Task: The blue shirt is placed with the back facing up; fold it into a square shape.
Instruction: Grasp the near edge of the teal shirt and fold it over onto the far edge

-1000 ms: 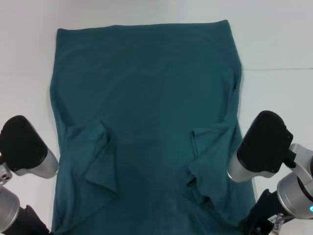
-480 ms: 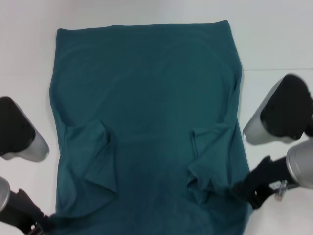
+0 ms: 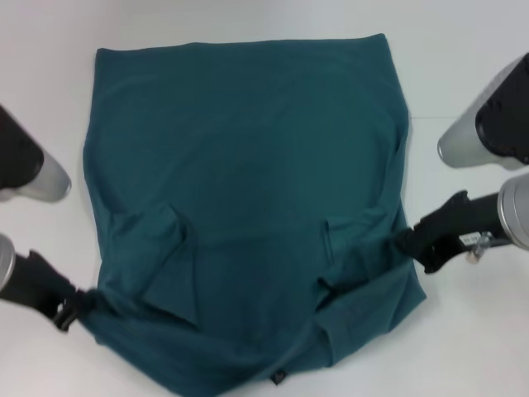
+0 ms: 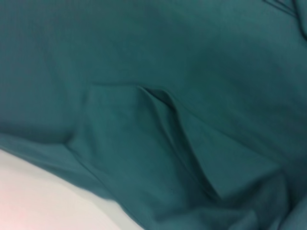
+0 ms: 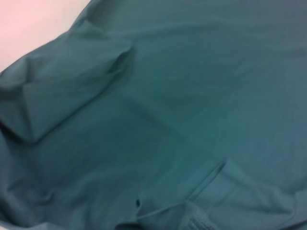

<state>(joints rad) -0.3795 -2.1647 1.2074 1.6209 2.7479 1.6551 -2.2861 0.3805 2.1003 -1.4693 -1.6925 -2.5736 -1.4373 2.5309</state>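
The blue shirt (image 3: 248, 149) lies spread on the white table, its plain back up and both sleeves folded inward (image 3: 169, 269). My left gripper (image 3: 73, 313) is shut on the shirt's near left corner. My right gripper (image 3: 407, 245) is shut on the shirt's near right corner. The near edge is pulled up off the table and bunched between them, and a small dark tag (image 3: 278, 379) shows there. Both wrist views are filled with teal cloth (image 4: 192, 72) (image 5: 216, 72) and its folds; no fingers show in them.
The white table (image 3: 463, 74) surrounds the shirt on all sides. A faint seam line runs across the table on the right (image 3: 446, 117). Silver and black arm links stand at the left (image 3: 25, 165) and right (image 3: 492, 124) edges.
Both arms have moved up and away from the table's near edge, taking the shirt's near corners with them. The near edge has lifted and shifted forward, and the hem tag has come into view.
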